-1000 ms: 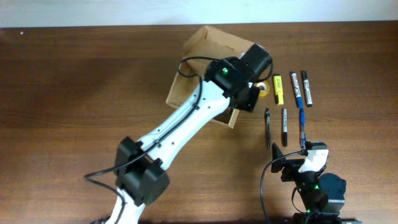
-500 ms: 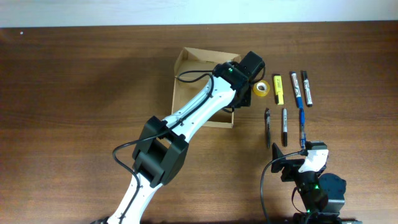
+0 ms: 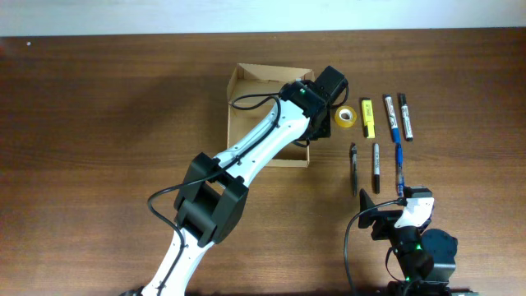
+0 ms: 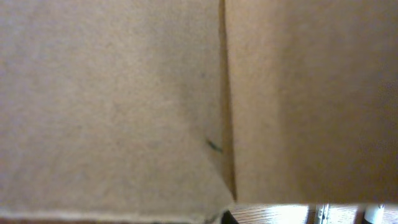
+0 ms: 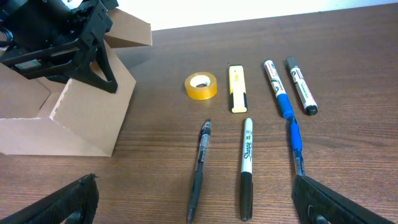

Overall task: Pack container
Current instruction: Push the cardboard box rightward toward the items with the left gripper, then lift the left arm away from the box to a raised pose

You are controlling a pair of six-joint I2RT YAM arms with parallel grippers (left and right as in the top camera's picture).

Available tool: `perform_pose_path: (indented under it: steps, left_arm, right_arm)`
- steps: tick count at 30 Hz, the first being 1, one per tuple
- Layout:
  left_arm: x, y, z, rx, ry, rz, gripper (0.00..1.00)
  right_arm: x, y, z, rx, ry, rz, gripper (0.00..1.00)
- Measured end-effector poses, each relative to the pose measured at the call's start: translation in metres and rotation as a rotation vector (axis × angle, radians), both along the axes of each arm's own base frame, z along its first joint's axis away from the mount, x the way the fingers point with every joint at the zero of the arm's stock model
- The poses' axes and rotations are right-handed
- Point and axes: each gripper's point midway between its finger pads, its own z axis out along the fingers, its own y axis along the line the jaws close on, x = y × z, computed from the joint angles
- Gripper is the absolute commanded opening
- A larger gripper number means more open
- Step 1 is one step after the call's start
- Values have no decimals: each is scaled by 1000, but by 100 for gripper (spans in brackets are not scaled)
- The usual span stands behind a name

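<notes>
Brown wood-grain table (image 3: 99,123), white wall (image 3: 246,15) beyond its far edge; left gripper (image 3: 319,123) at the cardboard box (image 3: 246,99) (jaw state hidden), right gripper (image 5: 194,183) with jaws apart.

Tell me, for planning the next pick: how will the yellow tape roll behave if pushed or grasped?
Lying flat, the tape roll probably slides rather than rolls when pushed. Its small hollow ring looks light and stiff enough to pinch.

Items counted: one cardboard box (image 3: 246,90); one roll of yellow tape (image 3: 346,117); one yellow highlighter (image 3: 367,117); three markers, namely blue-capped marker (image 3: 391,117), dark marker (image 3: 405,116) and black Sharpie (image 3: 376,167); two pens, namely black pen (image 3: 354,168) and blue pen (image 3: 399,168).
</notes>
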Motion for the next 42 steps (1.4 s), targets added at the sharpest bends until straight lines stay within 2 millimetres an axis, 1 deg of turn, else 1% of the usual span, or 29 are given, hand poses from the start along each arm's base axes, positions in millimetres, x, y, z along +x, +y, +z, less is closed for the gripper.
perform_pose_path:
  steps: [1, 3, 5, 6, 7, 10, 14, 17, 21, 24, 26, 28, 32, 34, 35, 37, 40, 41, 42]
  left_arm:
    - [0, 0, 0, 0, 0, 0, 8]
    - [0, 0, 0, -2, 0, 3, 18]
    - [0, -1, 0, -5, 3, 7, 35]
    - [0, -1, 0, -7, 5, 10, 49]
    - [0, -1, 0, -8, 4, 10, 54]
    - [0, -1, 0, -11, 3, 16, 54]
    - [3, -4, 1, -19, -10, 10, 48]
    - [4, -5, 4, -19, -18, -6, 47]
    - [11, -11, 20, -35, -55, -41, 47]
    - [19, -15, 41, -43, -98, -64, 47]
    - [24, -15, 59, -42, -136, -81, 47]
    - [27, -13, 81, -32, -174, -90, 41]
    - [32, -4, 122, -14, -248, -102, 36]
    - [31, 6, 146, -1, -279, -102, 36]
    - [32, 11, 154, 6, -289, -98, 36]
    - [32, 28, 172, 25, -306, -82, 36]
    - [31, 68, 192, 76, -304, -34, 36]
    - [31, 84, 199, 95, -303, -12, 36]
    - [31, 104, 204, 122, -297, 15, 40]
  right_arm:
    - [0, 0, 0, 0, 0, 0, 99]
    - [0, 0, 0, -1, 0, 0, 99]
    - [0, 0, 0, 0, 0, 0, 99]
    - [0, 0, 0, 0, 0, 0, 99]
    - [0, 0, 0, 0, 0, 0, 99]
    - [0, 0, 0, 0, 0, 0, 99]
    - [0, 0, 0, 0, 0, 0, 99]
    - [0, 0, 0, 0, 0, 0, 99]
    - [0, 0, 0, 0, 0, 0, 99]
    - [0, 0, 0, 0, 0, 0, 99]
    - [0, 0, 0, 0, 0, 0, 99]
    - [0, 0, 0, 0, 0, 0, 99]
    - [0, 0, 0, 0, 0, 0, 99]
    - [0, 0, 0, 0, 0, 0, 99]
    - [0, 0, 0, 0, 0, 0, 99]
    - [0, 0, 0, 0, 0, 0, 99]
    - [0, 0, 0, 0, 0, 0, 99]
    - [0, 0, 0, 0, 0, 0, 99]
    - [0, 0, 0, 0, 0, 0, 99]
